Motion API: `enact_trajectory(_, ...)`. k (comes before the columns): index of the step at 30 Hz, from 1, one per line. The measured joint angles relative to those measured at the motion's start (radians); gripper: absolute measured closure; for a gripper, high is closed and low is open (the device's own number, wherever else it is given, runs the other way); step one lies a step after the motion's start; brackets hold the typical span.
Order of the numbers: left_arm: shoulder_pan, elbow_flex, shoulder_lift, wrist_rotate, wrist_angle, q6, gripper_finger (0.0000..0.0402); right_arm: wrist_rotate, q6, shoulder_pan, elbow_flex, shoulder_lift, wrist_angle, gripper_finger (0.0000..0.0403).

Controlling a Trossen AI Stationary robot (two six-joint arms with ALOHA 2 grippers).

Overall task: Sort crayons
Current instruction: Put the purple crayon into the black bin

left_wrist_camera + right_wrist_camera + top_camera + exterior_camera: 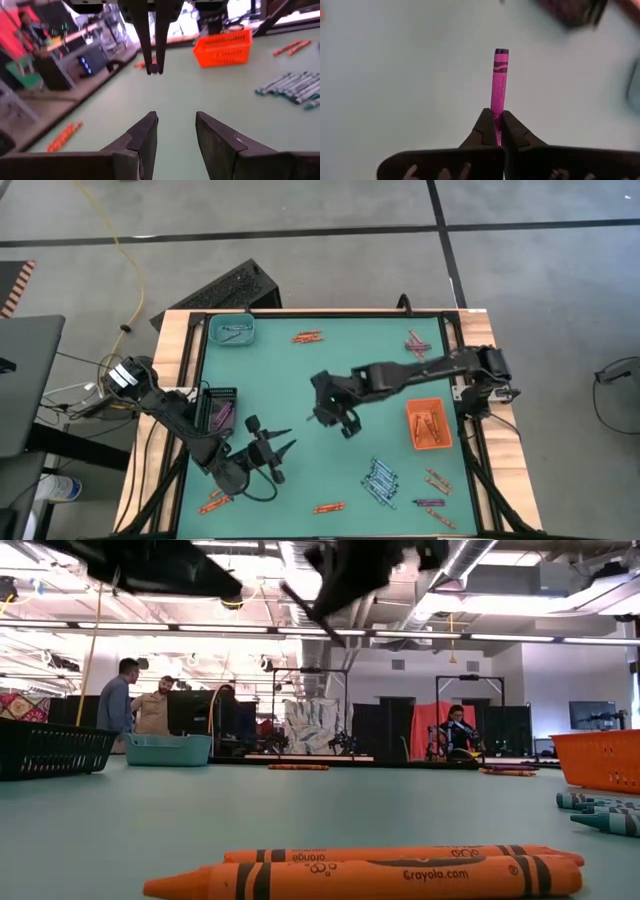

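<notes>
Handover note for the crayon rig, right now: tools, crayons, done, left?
Right tool: shut on a purple crayon, held above mid-table.
Left tool: part open, empty, held above the front-left of the mat.
Done: some crayons already in the black tray, teal tray and orange tray.
Left: drop the held crayon, probably in the black tray with the other purples. Then the loose orange crayons, the far-right purple group, the blue-grey pile, and strays along the front edge.

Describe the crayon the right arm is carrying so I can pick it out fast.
Start at the green mat's centre, where the right end effector hangs above open table, left of the orange tray. Shut in it is a single magenta-purple crayon with a dark tip, sticking straight out past the fingers. Every other crayon lies flat on the mat or in a tray.
</notes>
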Motion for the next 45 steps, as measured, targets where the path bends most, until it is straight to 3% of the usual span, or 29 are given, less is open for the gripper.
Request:
enact_trajectory(5, -0.002, 0.0, 0.0, 0.005, 0.178, 0.205, 0.0278, 0.026, 0.01, 0.082, 0.0, -0.043, 0.111, 0.0403)
enact_trajectory(10, -0.002, 0.0, 0.0, 0.104, 0.386, 0.398, 0.0278, 0.021, 0.009, 0.151, 0.001, -0.079, 0.201, 0.0403)
enact_trajectory(19, -0.002, 0.0, 0.0, 0.19, 0.698, 0.669, 0.0278, 0.023, 0.017, 0.206, 0.002, -0.09, 0.26, 0.0403)
enact_trajectory(23, -0.002, 0.0, -0.001, 0.221, 0.733, 0.732, 0.0278, 0.023, 0.017, 0.218, 0.002, -0.09, 0.275, 0.0403)
enact_trajectory(28, 0.0, 0.0, -0.001, 0.337, 0.722, 0.769, 0.0278, 0.023, 0.018, 0.218, 0.002, -0.09, 0.333, 0.0403)
enact_trajectory(39, 0.0, 0.069, -0.001, 0.356, 0.671, 0.859, 0.0281, 0.02, 0.042, 0.213, 0.002, -0.09, 0.389, 0.0403)
enact_trajectory(45, 0.0, 0.076, -0.001, 0.373, 0.67, 0.871, 0.0322, 0.02, 0.045, 0.215, 0.002, -0.09, 0.39, 0.0403)
